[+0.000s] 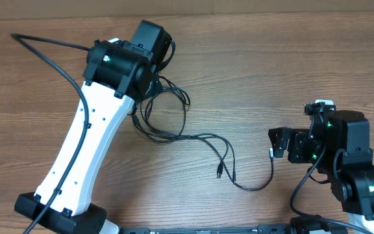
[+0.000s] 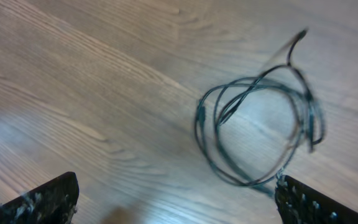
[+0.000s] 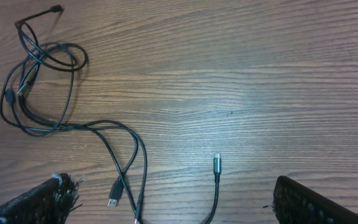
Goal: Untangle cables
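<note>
Risk: the coil (image 1: 167,110) of cables (image 1: 203,138) may cinch into a tighter knot instead of coming apart.
Cause: several loops cross one another in the coil, so a pull on a single strand, judged from how they overlap, would likely drag the whole bundle along.
Second risk: a closing pincer could catch two strands at once, since they lie touching within the coil.
Right pincer (image 3: 176,186): nearest the robot's base and well apart from the coil; released, fingers spread wide, holding and touching nothing.
Silver plug (image 3: 216,163): lies on the tabletop (image 3: 260,74) between the right pincer's spread fingers, at the end of the strand that trails farthest from the coil.
USB plug (image 3: 114,200): lies on the tabletop between the silver plug and the coil, ending one of the strands that run out of the coil side by side.
Coil: sits flat on the wood, far from the base, roughly round, with one short plug end sticking out past it.
Left pincer (image 2: 176,199): farthest out, hovering above the coil; released and wide open, empty, though one finger's tip appears just beside the coil's edge and contact cannot be confirmed.
</note>
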